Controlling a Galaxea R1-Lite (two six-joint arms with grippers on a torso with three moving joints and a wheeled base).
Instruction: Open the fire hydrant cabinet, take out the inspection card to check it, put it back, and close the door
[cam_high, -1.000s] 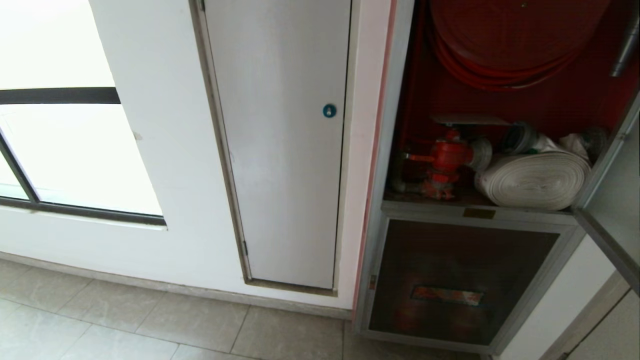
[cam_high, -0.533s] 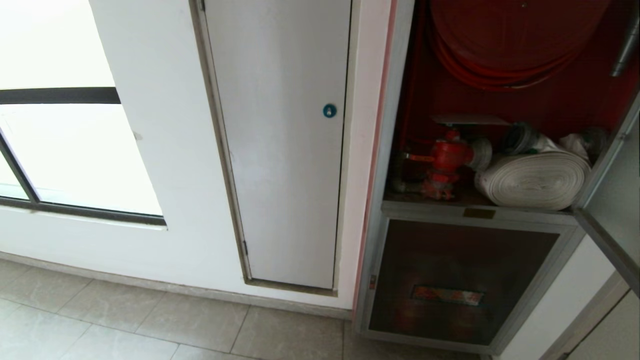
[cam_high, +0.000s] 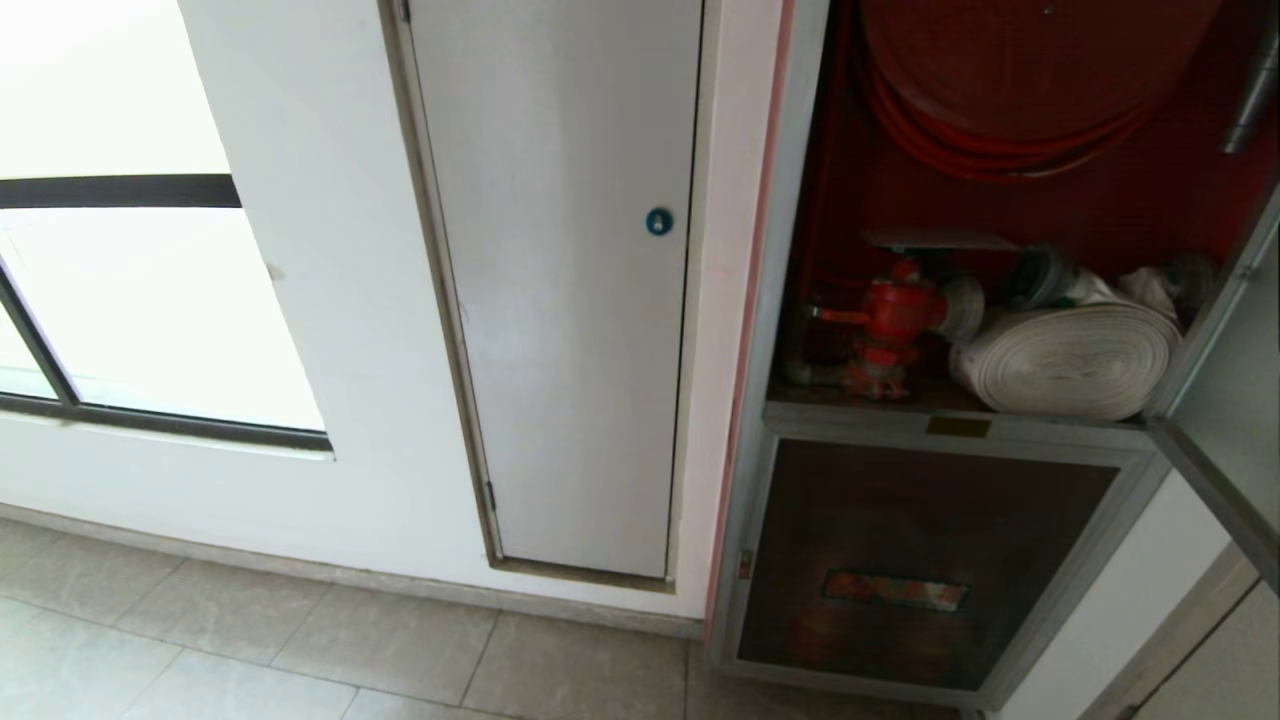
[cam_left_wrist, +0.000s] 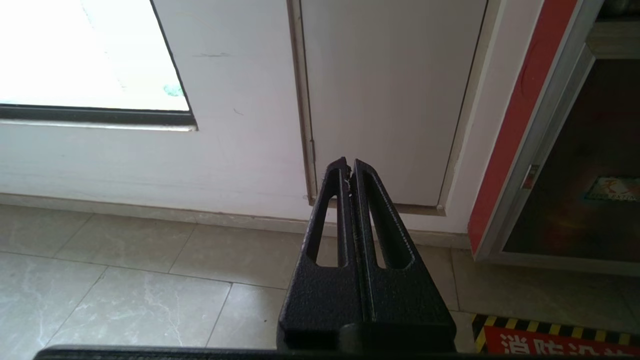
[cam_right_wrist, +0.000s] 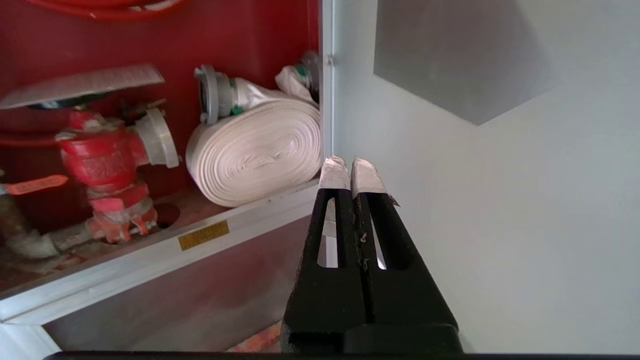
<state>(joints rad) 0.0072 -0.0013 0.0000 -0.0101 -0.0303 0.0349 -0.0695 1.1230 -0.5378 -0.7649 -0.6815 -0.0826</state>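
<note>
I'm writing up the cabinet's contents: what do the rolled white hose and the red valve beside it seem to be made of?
The rolled white hose looks like woven fabric, matt, wound in flat layers, with a grey metal-looking coupling. The red valve looks like cast metal under glossy, chipped red paint; its silvery outlet cap is probably bare metal.

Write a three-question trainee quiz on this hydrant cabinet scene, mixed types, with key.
1. True or false: the fire hydrant cabinet stands open.
2. What lies flat on top of the red valve? A) the inspection card B) a glove C) a wrench
3. Fill in: the right tool is ____, holding nothing, near the white rolled hose.

Key: 1 true; 2 A; 3 shut. The left tool, also shut, points at the grey-white panel.
</note>
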